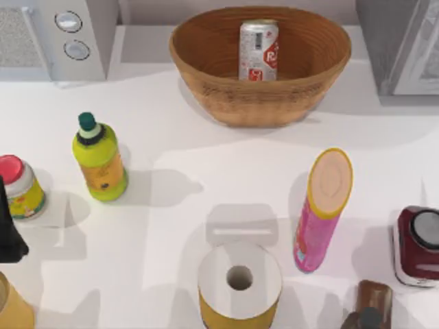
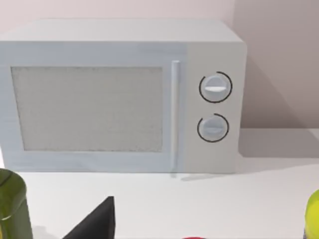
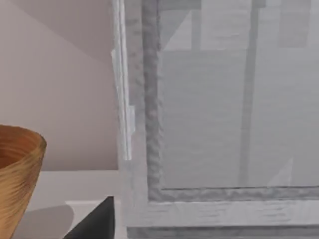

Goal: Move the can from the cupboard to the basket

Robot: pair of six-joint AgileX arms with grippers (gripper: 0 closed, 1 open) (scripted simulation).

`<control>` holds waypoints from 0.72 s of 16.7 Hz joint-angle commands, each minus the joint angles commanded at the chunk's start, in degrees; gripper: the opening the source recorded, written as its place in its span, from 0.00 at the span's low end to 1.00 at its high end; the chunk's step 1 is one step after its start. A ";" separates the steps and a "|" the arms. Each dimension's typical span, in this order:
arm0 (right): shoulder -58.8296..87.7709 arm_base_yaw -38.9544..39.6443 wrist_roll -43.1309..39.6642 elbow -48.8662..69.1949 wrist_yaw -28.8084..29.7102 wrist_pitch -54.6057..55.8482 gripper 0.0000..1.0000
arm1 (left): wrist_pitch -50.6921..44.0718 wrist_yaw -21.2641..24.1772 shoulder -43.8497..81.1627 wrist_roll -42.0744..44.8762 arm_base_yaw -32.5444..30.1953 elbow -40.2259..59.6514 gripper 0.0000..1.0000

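Can (image 1: 258, 50) stands upright inside the basket (image 1: 206, 75) at the top centre of the top view. Cupboard (image 1: 401, 44) occupies the upper right corner; its white-framed door (image 3: 214, 124) is seen close up in the right wrist view, with the basket rim (image 3: 20, 164) at lower left. Left arm (image 1: 8, 229) sits at the left edge. Jaw opening of both grippers: cannot tell

light: bright, even | shadows: soft, falling right of objects on table (image 1: 206, 137) | glare: none | focus: slightly soft
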 joint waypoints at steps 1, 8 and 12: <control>3.65 -2.76 0.45 1.52 -2.57 2.80 1.00 | 0.00 0.00 0.00 0.00 0.00 0.00 1.00; 36.68 -24.73 1.84 11.55 -22.96 29.27 1.00 | 0.00 0.00 0.00 0.00 0.00 0.00 1.00; 56.17 -36.51 1.20 15.15 -34.34 45.08 1.00 | 0.00 0.00 0.00 0.00 0.00 0.00 1.00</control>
